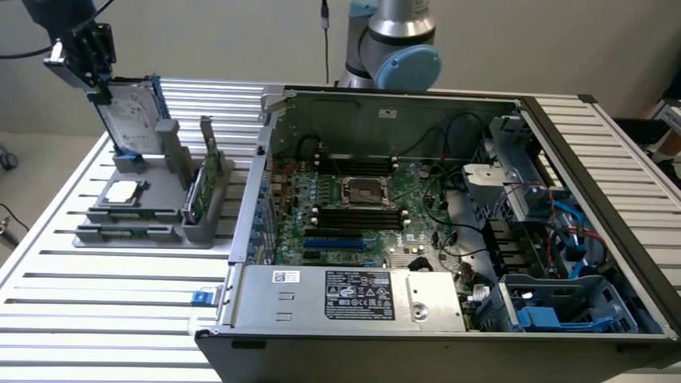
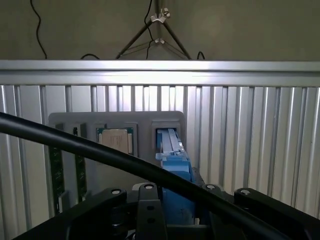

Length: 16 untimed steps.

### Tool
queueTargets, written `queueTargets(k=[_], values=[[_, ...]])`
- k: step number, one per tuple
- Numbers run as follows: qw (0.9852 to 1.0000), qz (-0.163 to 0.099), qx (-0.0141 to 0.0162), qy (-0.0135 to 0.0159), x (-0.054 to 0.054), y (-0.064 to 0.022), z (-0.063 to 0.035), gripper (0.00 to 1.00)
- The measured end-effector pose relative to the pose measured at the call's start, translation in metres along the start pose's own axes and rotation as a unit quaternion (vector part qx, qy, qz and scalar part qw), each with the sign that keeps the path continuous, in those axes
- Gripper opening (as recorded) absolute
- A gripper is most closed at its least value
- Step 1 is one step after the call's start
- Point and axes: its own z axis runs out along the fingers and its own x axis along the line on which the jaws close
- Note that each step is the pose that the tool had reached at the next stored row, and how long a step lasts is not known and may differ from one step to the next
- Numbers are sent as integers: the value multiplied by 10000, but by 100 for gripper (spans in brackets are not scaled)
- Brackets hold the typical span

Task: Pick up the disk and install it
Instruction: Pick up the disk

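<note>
The gripper (image 1: 101, 89) clamps the top edge of the disk (image 1: 136, 118), which stands upright in the grey holder (image 1: 149, 235) near the table's (image 1: 96, 303) far corner, on the exterior view's left. Withdraw it straight along the holder's slot, as tilting would probably jam it.

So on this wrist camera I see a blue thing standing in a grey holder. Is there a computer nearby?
Observer: Yes, an open computer case stands to the exterior view's right of the grey holder, its motherboard exposed.
Operator: What is the blue thing really?
Observer: The disk: a silver-grey drive with a white label in a blue carrier, standing on edge.
Operator: Where's the gripper?
Observer: The gripper is at the disk's top edge.
</note>
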Motion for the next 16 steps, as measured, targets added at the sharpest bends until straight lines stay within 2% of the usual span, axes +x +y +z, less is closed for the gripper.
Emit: queueTargets(k=[10,14,16], values=[[10000,0,1,0,2,-11,-453,33],[10000,0,0,0,5,-48,-637,33],[10000,0,0,0,6,-94,-726,33]])
